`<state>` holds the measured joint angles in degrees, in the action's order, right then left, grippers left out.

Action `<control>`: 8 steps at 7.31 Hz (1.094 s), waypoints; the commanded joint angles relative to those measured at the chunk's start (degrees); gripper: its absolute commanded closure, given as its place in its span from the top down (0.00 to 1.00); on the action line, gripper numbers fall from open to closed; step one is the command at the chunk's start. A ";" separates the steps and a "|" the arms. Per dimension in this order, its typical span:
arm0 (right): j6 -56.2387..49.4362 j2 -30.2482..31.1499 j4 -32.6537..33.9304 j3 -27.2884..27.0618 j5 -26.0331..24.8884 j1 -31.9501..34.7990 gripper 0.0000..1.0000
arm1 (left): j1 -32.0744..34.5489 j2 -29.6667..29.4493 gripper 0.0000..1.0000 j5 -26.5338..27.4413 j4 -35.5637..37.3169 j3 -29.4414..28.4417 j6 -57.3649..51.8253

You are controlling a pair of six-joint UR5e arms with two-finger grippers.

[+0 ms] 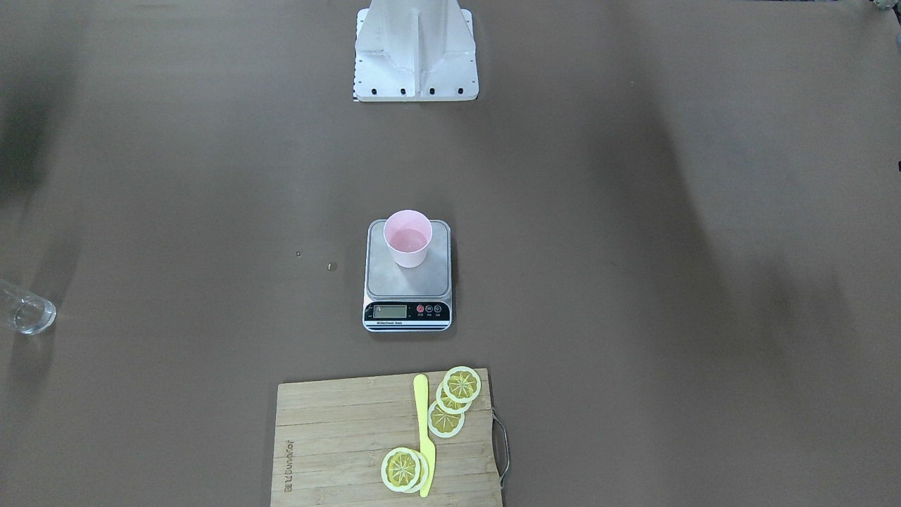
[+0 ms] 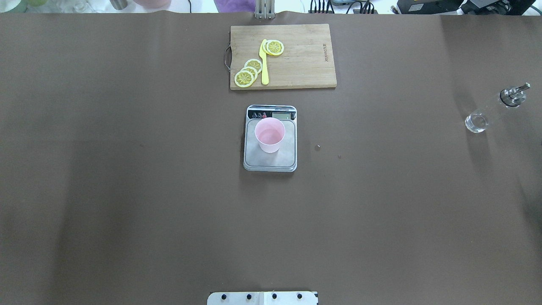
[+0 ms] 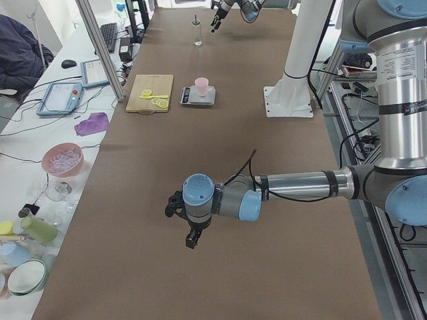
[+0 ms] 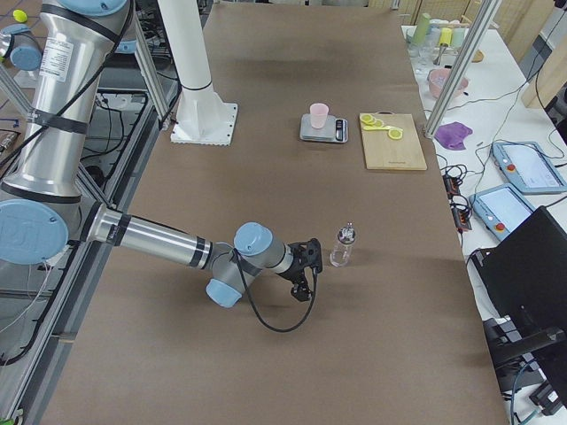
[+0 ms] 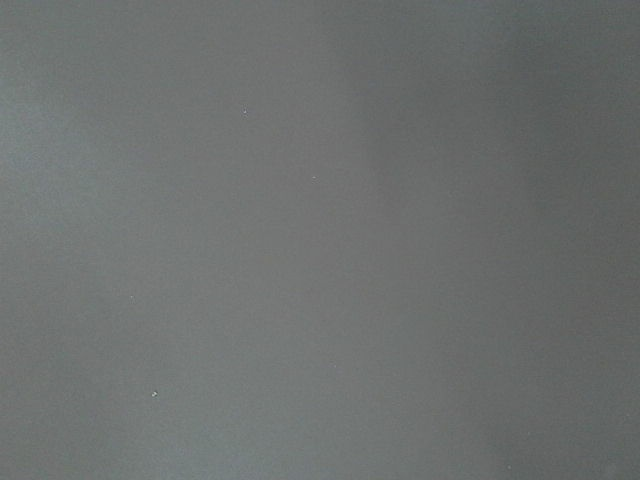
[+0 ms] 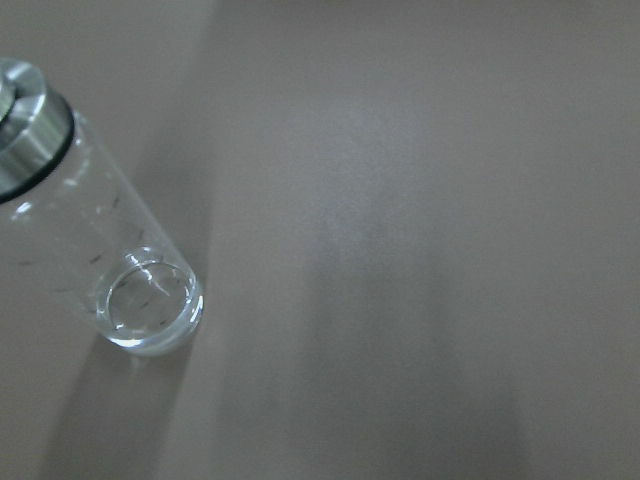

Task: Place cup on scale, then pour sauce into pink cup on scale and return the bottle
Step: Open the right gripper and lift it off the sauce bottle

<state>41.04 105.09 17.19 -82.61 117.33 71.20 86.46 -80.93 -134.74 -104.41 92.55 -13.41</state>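
One small bump could tip the bottle [image 4: 342, 249] — the right gripper [image 4: 302, 288] hangs just beside it, fingers too small to tell.

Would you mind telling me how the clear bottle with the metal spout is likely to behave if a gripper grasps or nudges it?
The bottle stands tall on a narrow base, so a push near its spout would probably tip it. Its smooth, clear wall looks slippery, perhaps fragile if glass. Lying down, the cylinder would likely roll.
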 commanded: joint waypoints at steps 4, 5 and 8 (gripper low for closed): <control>-6.93 -0.06 0.02 5.09 3.52 6.13 1.00 | -0.15 0.16 0.98 0.00 0.00 -0.09 -0.03; -7.81 -0.23 3.34 4.74 7.53 8.84 1.00 | -0.15 0.16 0.98 0.00 0.00 -0.09 -0.03; -21.24 -4.96 20.89 1.95 21.26 18.18 1.00 | -0.15 0.16 0.98 0.00 0.00 -0.09 -0.03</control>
<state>24.10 102.21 30.46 -78.75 134.66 86.68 86.31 -80.79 -134.74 -104.41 92.46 -13.45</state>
